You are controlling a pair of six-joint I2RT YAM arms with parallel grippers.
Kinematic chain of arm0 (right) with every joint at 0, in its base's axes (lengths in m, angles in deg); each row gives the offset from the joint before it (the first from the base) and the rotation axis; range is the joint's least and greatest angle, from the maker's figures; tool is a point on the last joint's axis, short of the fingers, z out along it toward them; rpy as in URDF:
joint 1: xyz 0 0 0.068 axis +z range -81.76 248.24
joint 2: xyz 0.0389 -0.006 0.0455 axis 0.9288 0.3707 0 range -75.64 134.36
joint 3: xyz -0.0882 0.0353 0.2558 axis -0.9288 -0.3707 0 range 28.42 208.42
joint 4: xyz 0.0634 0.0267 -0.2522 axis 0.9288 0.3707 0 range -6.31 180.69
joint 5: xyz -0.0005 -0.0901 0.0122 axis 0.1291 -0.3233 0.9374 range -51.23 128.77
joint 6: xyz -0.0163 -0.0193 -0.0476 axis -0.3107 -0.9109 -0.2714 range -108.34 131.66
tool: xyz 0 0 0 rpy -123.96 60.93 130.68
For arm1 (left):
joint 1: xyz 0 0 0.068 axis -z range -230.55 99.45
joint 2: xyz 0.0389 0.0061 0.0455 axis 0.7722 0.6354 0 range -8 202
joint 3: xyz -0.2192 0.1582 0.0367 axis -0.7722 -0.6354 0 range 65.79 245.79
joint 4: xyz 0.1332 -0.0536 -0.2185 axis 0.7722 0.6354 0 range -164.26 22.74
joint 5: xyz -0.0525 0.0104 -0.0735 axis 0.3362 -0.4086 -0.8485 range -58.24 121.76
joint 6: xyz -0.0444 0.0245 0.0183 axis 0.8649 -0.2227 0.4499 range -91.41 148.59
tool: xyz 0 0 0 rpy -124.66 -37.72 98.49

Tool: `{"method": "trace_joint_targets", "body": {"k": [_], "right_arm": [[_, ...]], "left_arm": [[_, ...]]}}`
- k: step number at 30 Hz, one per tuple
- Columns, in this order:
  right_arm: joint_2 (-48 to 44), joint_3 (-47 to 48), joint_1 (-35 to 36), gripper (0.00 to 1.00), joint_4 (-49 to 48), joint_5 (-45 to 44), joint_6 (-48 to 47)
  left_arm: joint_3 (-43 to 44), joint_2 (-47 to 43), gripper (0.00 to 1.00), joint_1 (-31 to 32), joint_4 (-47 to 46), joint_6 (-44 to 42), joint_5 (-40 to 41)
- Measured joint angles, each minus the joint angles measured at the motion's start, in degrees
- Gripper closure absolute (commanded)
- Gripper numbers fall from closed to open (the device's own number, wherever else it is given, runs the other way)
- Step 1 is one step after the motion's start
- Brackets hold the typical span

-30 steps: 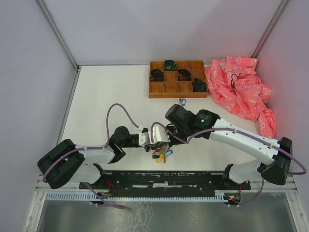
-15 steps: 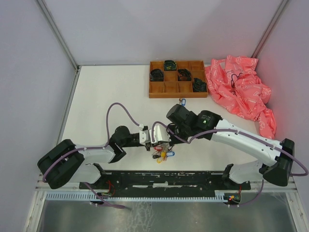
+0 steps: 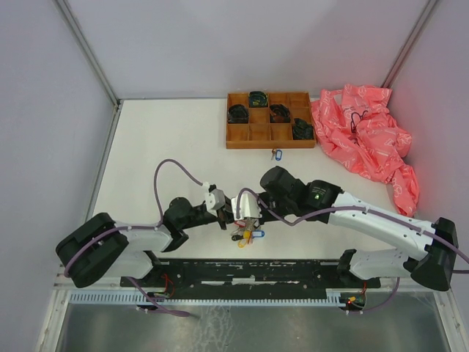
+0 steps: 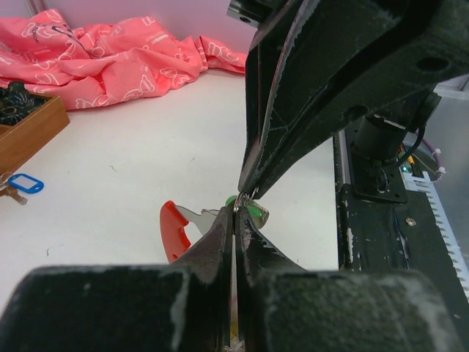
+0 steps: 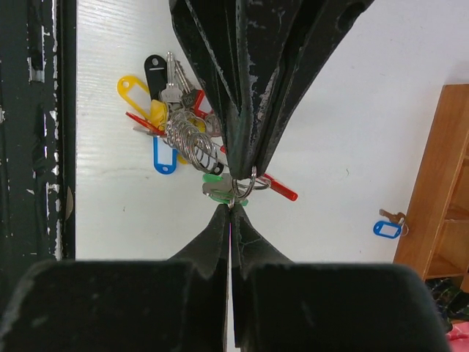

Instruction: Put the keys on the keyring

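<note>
This looks like a robotics lab test cell. Blank pale wall panels [image 3: 44, 110] in bare metal framing [image 3: 86, 50] box in a white desk [image 3: 161, 161]. Two robot arms, the left [image 3: 139, 238] and the right [image 3: 381, 224], are bolted to a scuffed black rail [image 3: 249, 271] at its near edge, with purple cables [image 3: 165, 176] looping loose. The props are a wooden compartment tray [image 3: 249, 141] and a crumpled pink printed cloth [image 3: 366, 132].

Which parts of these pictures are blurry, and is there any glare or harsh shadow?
Left wrist view: the left tool in the foreground is a dark blur, while the pink cloth behind is sharp. Right wrist view: the right tool is blurred too, the keys crisp. Top view: even light, soft shadows on the table, no glare.
</note>
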Motion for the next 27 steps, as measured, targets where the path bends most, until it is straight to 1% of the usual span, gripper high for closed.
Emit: {"method": "trace_joint_targets", "body": {"k": [4, 8, 10, 11, 12, 14, 17, 20, 27], "right_arm": [[-0.07, -0.96, -0.02, 0.99, -2.32, -0.17, 0.63], [-0.07, -0.98, -0.09, 0.99, -2.64, -0.81, 0.76], [-0.07, -0.98, -0.09, 0.99, -2.73, -1.09, 0.55], [-0.07, -0.98, -0.07, 0.99, -2.78, -1.22, 0.39], [-0.07, -0.98, -0.07, 0.99, -2.86, -1.27, 0.04], [-0.04, -0.61, -0.02, 0.99, -2.29, -1.2, -0.48], [0.26, 1.09, 0.0, 0.99, 0.0, -1.16, -1.49], [1.09, 3.48, 0.0, 0.99, 1.49, -0.9, -2.36], [3.87, 6.58, 0.02, 0.99, 3.82, 0.37, -3.89]], "left_arm": [[-0.02, 1.6, 0.97, 0.04, -2.97, 2.14, 1.16], [-0.55, 3.87, 0.97, 0.04, -6.8, 3.56, 2.16], [-0.76, 4.48, 0.91, 0.04, -8.07, 3.82, 2.58], [-0.9, 4.63, 0.84, 0.04, -8.48, 3.85, 2.86], [-1.11, 4.66, 0.8, 0.07, -8.85, 3.85, 3.19], [-1.46, 4.61, 0.74, 0.04, -9.03, 3.8, 3.91], [-1.57, 4.04, 0.69, 0.04, -8.09, 3.32, 4.48], [-1.44, 2.19, 0.67, 0.04, -5.35, 1.86, 3.41], [-0.13, -0.33, 0.65, 0.04, 0.94, -2.73, -0.87]]}}
